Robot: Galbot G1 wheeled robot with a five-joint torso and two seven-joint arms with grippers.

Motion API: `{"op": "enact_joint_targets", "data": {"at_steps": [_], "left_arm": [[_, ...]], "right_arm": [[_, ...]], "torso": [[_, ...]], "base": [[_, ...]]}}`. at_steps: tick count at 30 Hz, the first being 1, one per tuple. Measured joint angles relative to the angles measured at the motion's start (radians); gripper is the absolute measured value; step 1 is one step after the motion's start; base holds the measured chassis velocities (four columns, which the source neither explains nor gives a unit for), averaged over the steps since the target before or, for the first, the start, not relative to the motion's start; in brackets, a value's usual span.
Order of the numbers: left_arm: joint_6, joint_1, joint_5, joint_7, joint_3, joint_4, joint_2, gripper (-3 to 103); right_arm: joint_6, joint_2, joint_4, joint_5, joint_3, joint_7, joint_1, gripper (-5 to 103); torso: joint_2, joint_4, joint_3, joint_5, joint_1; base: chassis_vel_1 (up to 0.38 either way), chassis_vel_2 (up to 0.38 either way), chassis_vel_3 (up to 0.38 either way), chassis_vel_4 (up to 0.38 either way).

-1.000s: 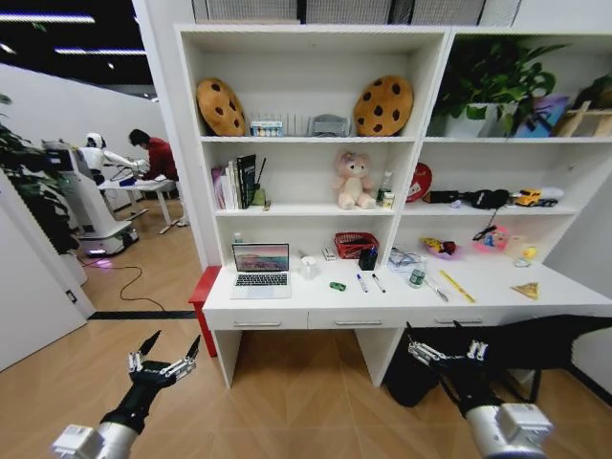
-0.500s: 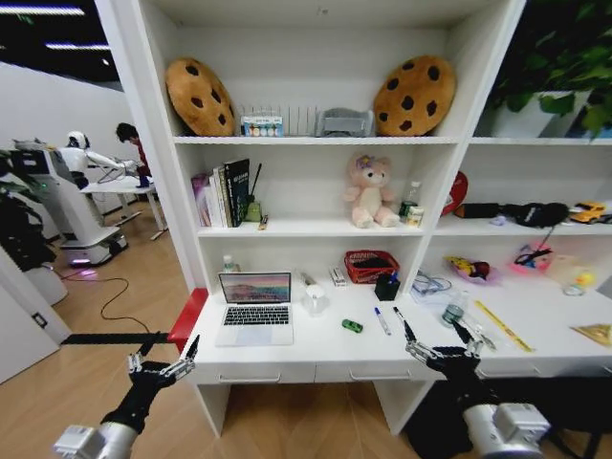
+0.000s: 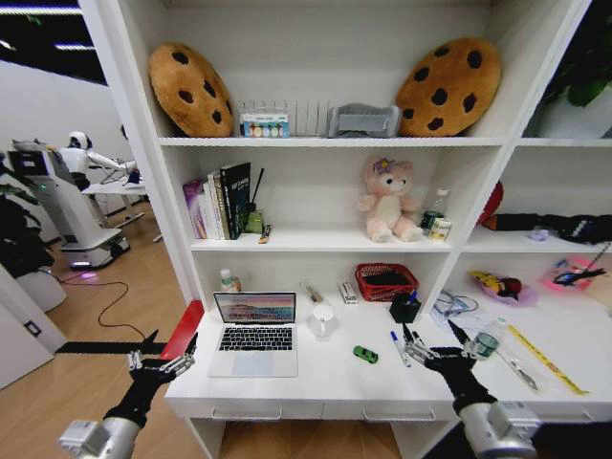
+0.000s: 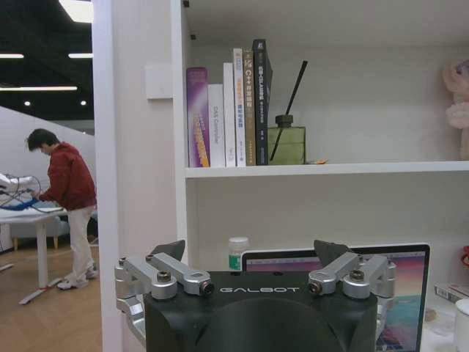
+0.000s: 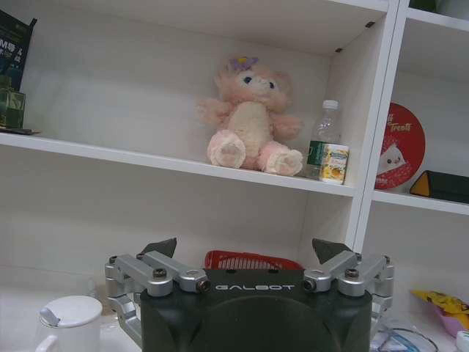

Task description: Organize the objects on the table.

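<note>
On the white table [image 3: 316, 384] a silver laptop [image 3: 253, 337] stands open at the left. A tiny green toy car [image 3: 365, 354] and dark pens [image 3: 399, 347] lie to its right. A small white-capped bottle [image 3: 229, 280] stands behind the laptop, and a second one [image 3: 488, 338] stands farther right. My left gripper [image 3: 174, 342] hangs open and empty before the table's left front corner. My right gripper [image 3: 430, 333] is open and empty over the front edge near the pens. The left wrist view shows the open left gripper [image 4: 253, 253] facing the laptop [image 4: 410, 293] and bottle [image 4: 237, 254].
A white cup [image 3: 323, 318], red basket [image 3: 386, 281] and black pen holder [image 3: 404, 308] stand at the back of the table. A yellow ruler [image 3: 547, 359] lies at the right. Shelves above hold books [image 3: 218, 201], a pink plush bear [image 3: 387, 199] and cookie cushions [image 3: 189, 88]. The right gripper [image 5: 248, 249] faces the basket [image 5: 249, 259].
The whole picture has shifted: the camera has come closer to the table, which now looks larger and nearer. Both grippers stay open and held out in front.
</note>
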Motion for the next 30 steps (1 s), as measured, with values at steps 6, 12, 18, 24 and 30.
{"op": "enact_joint_targets", "data": {"at_steps": [6,12,18,24,30], "left_arm": [[0.031,-0.055,0.020,0.025,0.005,-0.001,0.052,78],[0.077,-0.127,-0.021,0.067,0.017,0.035,0.170,51],[0.116,-0.202,-0.048,0.061,0.063,0.062,0.268,35],[0.155,-0.263,-0.084,0.011,0.130,0.106,0.352,14],[0.236,-0.351,-0.160,-0.124,0.238,0.130,0.457,0]], "right_arm": [[-0.006,0.003,0.000,-0.003,0.000,0.015,0.000,100],[-0.017,-0.014,-0.024,-0.011,-0.015,0.022,0.019,100],[-0.025,-0.030,-0.054,-0.008,-0.014,0.035,0.044,100],[-0.025,-0.031,-0.075,-0.008,-0.009,0.039,0.046,100],[-0.029,-0.049,-0.090,-0.018,-0.012,0.053,0.042,100]], "torso": [[-0.001,0.0002,0.000,-0.0002,0.001],[-0.001,0.0001,0.001,-0.0003,0.002],[-0.001,0.0001,0.001,-0.0002,0.002],[-0.001,0.0001,0.001,-0.0003,0.002],[-0.001,0.0003,0.001,0.0000,0.002]], "base": [[0.007,-0.008,-0.011,0.003],[0.000,0.000,0.000,0.000],[0.000,0.000,0.000,0.000],[0.000,0.000,0.000,0.000],[0.000,0.000,0.000,0.000]]}}
